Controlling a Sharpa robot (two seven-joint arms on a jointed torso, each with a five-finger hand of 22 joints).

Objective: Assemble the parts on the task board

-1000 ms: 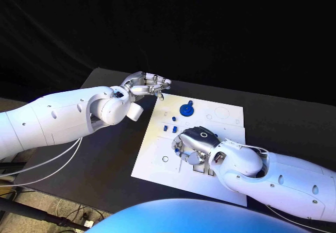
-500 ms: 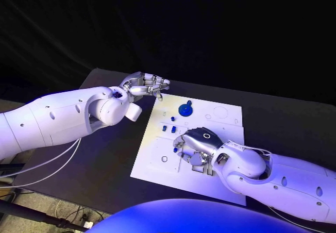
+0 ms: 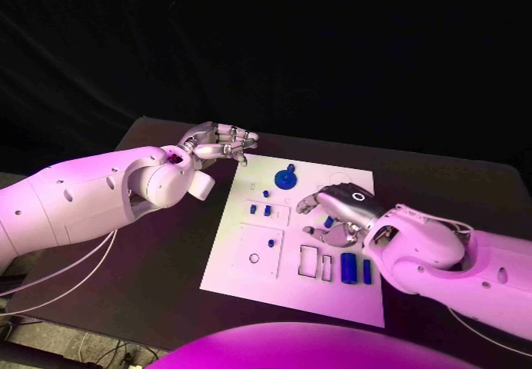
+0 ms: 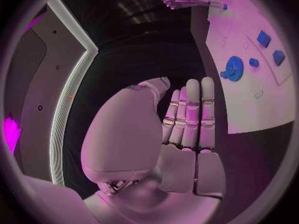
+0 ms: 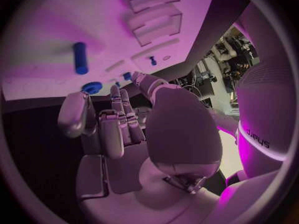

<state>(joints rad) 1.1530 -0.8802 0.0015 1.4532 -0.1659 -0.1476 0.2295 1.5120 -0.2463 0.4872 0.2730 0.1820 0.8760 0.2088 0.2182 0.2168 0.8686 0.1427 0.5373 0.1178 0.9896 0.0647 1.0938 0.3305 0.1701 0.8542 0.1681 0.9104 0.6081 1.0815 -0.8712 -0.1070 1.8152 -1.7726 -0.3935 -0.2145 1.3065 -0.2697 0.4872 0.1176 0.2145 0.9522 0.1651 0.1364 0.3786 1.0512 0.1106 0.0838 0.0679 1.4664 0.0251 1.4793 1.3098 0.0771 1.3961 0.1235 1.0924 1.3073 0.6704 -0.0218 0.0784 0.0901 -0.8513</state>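
Right hand [image 3: 344, 209] hides part of task board [image 3: 250, 269]; grasp unclear

Matt white task board [image 3: 250, 265], glossy blue plastic parts [image 3: 349, 268], matt black table [image 3: 155, 254]

Table [image 3: 166, 254]: black, plain, no pattern.
Task board [image 3: 261, 284]: white plate with thin dark outlines of rectangular recesses and small circles.
Gear part [image 3: 287, 180]: blue, toothed rim, near the board's far edge.
Small parts [image 3: 261, 208]: blue.
Cylinder parts [image 3: 349, 267]: dark blue, at the board's right edge.
Left hand [image 3: 221, 141]: silver.
Right hand [image 3: 338, 211]: silver, with a white ring on its back.
Arms [image 3: 78, 200]: white.
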